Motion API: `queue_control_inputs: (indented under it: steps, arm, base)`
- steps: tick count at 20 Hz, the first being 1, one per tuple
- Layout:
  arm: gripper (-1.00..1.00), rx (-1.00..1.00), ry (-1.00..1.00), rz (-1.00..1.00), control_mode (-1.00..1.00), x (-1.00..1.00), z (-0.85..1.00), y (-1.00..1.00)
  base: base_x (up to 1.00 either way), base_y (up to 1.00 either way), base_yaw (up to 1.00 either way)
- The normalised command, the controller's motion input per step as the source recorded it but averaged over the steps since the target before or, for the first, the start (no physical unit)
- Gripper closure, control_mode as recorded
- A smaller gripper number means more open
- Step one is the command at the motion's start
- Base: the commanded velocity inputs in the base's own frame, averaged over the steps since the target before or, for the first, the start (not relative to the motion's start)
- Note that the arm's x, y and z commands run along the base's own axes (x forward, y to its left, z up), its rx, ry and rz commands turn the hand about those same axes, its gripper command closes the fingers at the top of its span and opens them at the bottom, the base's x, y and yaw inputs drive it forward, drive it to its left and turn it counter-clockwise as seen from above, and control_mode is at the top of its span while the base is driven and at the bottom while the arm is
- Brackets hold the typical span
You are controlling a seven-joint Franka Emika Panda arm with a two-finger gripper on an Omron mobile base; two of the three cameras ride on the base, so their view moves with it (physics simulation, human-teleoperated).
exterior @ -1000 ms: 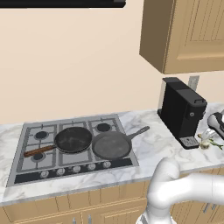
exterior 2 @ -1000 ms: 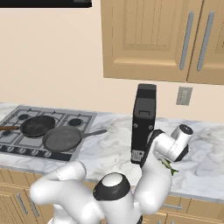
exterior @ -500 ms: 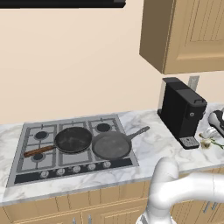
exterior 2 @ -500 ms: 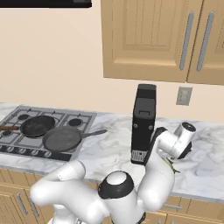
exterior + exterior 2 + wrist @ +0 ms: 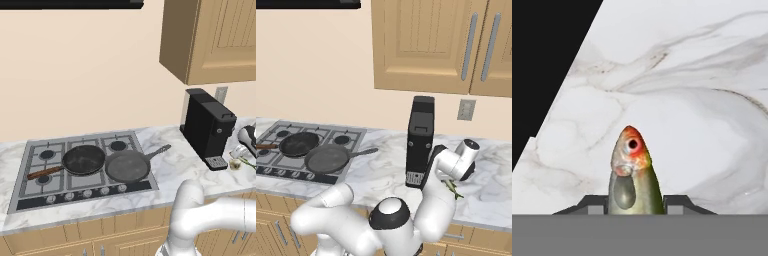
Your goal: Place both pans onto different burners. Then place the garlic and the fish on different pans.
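Note:
In the hand view, the fish (image 5: pixel 633 175) lies on the white marble counter, red-orange head pointing away. My gripper (image 5: pixel 635 202) is shut on the fish, its dark fingertips (image 5: pixel 594 204) pressed against both flanks. From the base views, the hand (image 5: pixel 466 154) hangs over the counter right of the coffee machine, with the fish's green tail (image 5: pixel 452 188) below it. The garlic (image 5: pixel 235 164) rests on the counter beside the hand. The black pan with the wooden handle (image 5: pixel 83 159) sits on the middle burner. The grey pan (image 5: pixel 127 166) sits on the front right burner, touching the black one.
A black coffee machine (image 5: pixel 206 127) stands between the steel cooktop (image 5: pixel 30 192) and my hand. Wooden wall cabinets (image 5: pixel 426 45) hang above the counter. A wall outlet (image 5: pixel 466 109) sits behind the machine.
The jaws have closed in from wide open onto the fish. The hand has shifted a little to the right, and the pans have not moved.

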Motion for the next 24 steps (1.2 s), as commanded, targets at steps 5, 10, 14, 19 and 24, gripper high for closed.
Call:
queue_control_inputs:
  steps: [5,10,14,19,24]
  arm:
    - [1.0,0.0,-0.04,0.0,-1.0,-0.11,0.07,0.0]
    - [1.0,0.0,-0.08,0.0,-1.0,-0.14,0.24,0.0]
    - [1.0,0.0,-0.09,0.0,-1.0,-0.15,0.29,0.0]
    - [1.0,0.0,-0.1,0.0,-1.0,-0.15,0.36,0.0]
    - [1.0,0.0,-0.11,0.0,-1.0,-0.18,0.38,0.02]
  base:
    - [0.0,0.0,0.0]
    - [0.0,0.0,0.0]
    - [0.0,0.0,0.0]
    - [0.0,0.0,0.0]
    - [0.0,0.0,0.0]
